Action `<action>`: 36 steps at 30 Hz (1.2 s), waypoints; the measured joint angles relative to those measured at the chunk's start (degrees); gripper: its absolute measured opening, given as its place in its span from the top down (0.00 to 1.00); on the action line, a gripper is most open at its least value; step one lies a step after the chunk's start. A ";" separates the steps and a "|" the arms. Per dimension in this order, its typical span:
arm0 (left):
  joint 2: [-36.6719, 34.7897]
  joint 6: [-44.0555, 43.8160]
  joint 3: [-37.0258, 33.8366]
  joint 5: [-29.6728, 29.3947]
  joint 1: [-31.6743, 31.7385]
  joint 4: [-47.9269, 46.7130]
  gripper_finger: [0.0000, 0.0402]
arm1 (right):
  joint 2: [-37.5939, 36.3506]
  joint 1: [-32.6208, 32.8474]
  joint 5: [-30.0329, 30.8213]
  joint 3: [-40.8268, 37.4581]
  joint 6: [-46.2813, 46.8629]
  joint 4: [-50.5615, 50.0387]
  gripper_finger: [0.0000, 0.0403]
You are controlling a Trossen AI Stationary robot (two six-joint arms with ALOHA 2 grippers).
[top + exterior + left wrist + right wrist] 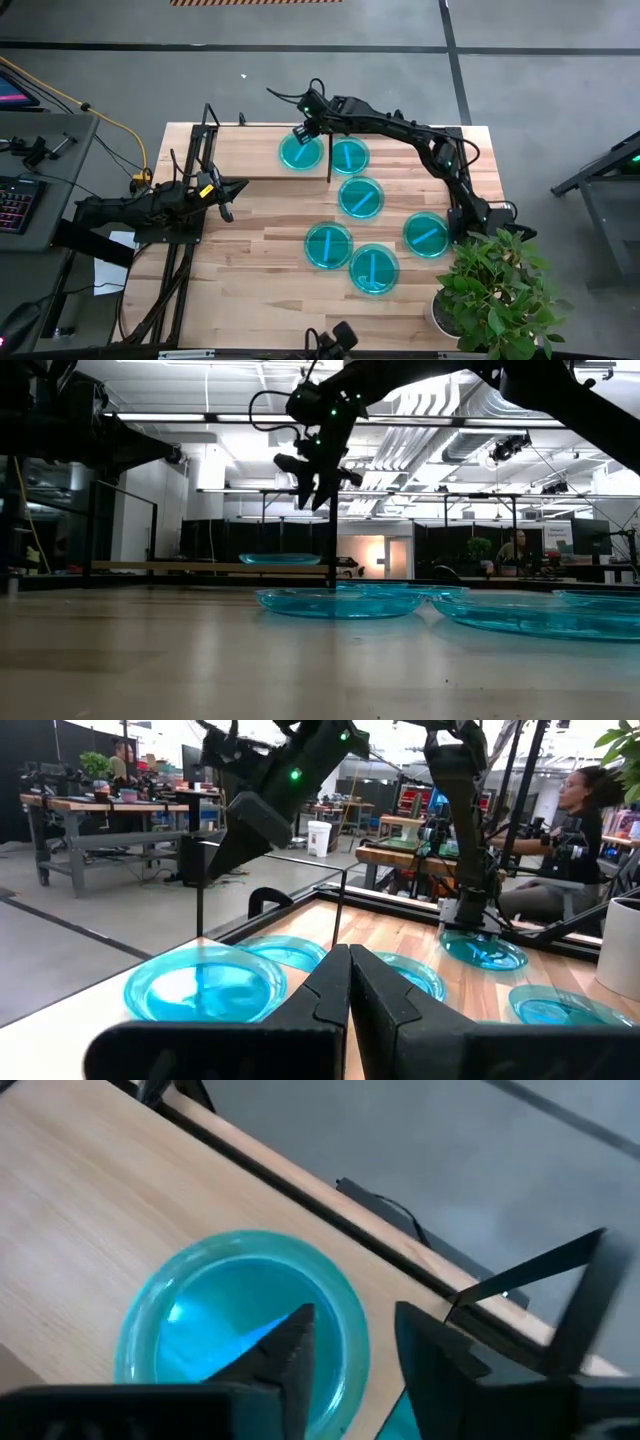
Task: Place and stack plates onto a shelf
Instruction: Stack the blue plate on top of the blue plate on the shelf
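One see-through cyan round plastic plate (301,153) is seen lying flat on the light wooden shelf board (262,160), right gripper (303,131) parted and empty just above it, left gripper (226,196) shut and parked aside; the rim could be clipped and the plate dragged if the lift is skewed.

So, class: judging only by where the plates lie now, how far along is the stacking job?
Done: one see-through cyan plastic plate lies on the light wooden shelf board. In hand: nothing; the right gripper hangs above that plate, jaws open and empty. The left gripper, shut, waits at the table's left. Left: five matching plates lie on the plank tabletop, one right beside the black divider.
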 joint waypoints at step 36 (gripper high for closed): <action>0.02 -6.05 0.02 1.27 0.02 3.13 1.00 | -81.49 12.16 -16.63 -94.27 19.24 59.20 0.61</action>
